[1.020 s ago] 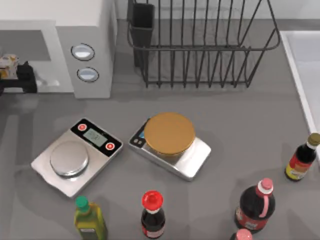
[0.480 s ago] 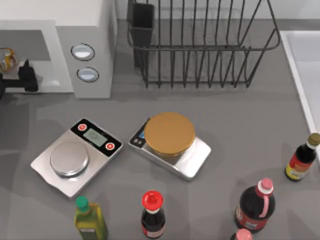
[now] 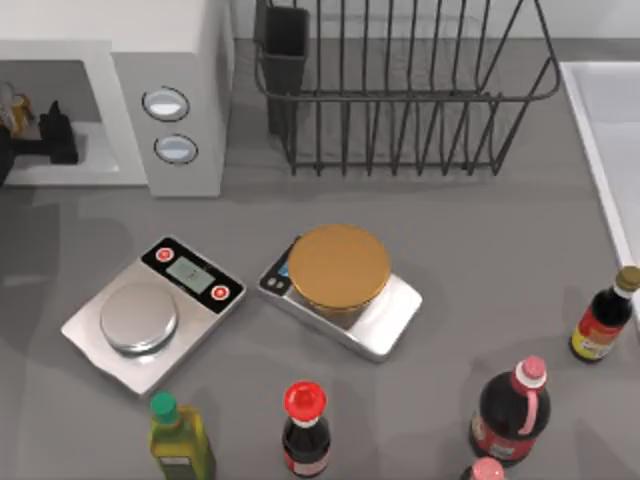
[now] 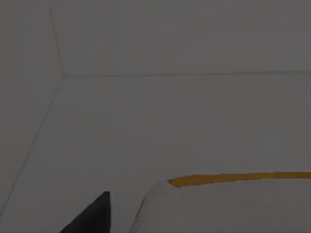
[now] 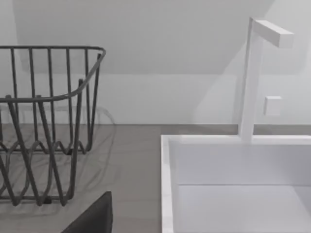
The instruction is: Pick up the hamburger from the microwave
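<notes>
The white microwave (image 3: 170,60) stands at the table's back left, its cavity open toward the front. My left gripper (image 3: 45,135) is in the cavity mouth at the view's left edge, shut on the hamburger (image 3: 10,105), a small tan and yellow item cut off by the frame. Seen from the left wrist, the hamburger (image 4: 223,208) looms close as a whitish body with a yellow band, one dark fingertip (image 4: 95,216) beside it, and the grey cavity walls behind. A dark fingertip (image 5: 97,216) of my right gripper shows near the sink.
A black wire rack (image 3: 400,100) stands behind the table's middle. Two scales sit in front: a silver one (image 3: 150,310) and one bearing a golden-brown disc (image 3: 340,265). Several bottles (image 3: 305,425) line the front edge. A white sink (image 5: 233,189) is at the right.
The left gripper and the hamburger have shifted together toward the top of the view, within the cavity mouth. Nothing else has moved.
</notes>
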{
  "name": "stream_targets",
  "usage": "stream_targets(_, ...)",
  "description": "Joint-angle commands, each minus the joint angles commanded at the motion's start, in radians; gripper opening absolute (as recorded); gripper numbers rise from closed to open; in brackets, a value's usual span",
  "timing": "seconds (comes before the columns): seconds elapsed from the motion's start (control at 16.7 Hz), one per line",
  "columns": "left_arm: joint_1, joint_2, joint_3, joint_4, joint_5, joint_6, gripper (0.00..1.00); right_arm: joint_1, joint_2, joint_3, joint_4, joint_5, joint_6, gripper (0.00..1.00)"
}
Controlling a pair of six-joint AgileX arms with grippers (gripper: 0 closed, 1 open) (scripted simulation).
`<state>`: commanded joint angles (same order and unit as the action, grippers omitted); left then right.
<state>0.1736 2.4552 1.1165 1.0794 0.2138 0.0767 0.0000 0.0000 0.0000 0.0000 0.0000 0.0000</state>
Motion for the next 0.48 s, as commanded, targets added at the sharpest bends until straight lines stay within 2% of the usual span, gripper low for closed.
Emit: stream_targets(0.48,-0.034,0.292,0.547,-0.3,-0.034,-0.012,1.0,0.0,0.0,0.0,0.0,0.0,0.0,1.0)
